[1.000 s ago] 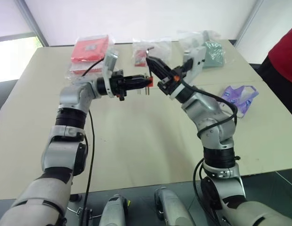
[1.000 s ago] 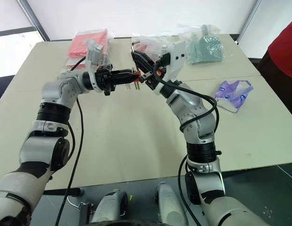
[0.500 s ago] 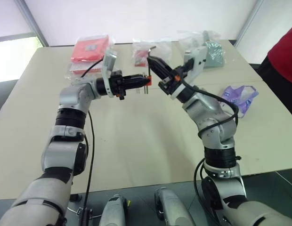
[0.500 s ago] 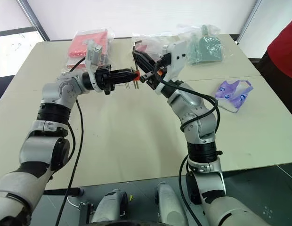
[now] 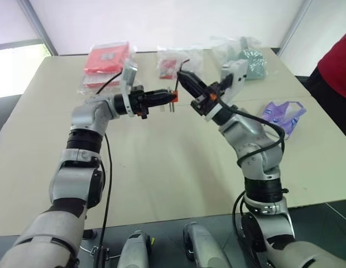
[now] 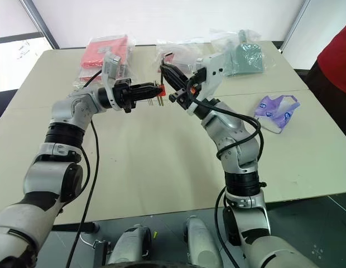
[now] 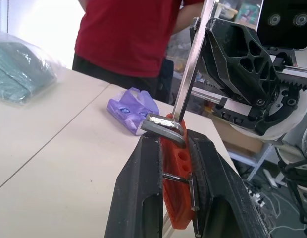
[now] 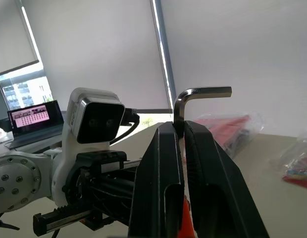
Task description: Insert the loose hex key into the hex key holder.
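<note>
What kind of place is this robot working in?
Probably a robotics lab or test room: a plain beige table strewn with bagged parts, a person in red standing by, and a laptop beside blind-covered windows.

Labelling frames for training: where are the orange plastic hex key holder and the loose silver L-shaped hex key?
orange plastic hex key holder [image 7: 176,191], left wrist view, its holed face.
loose silver L-shaped hex key [image 8: 203,91], right wrist view, its short arm.

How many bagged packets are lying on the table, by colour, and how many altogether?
Red: 2, the large red packet and the small red packet
Green: 1, the green packet
Purple: 1, the purple packet
Total: 4, though the large red one may be a stack.
</note>
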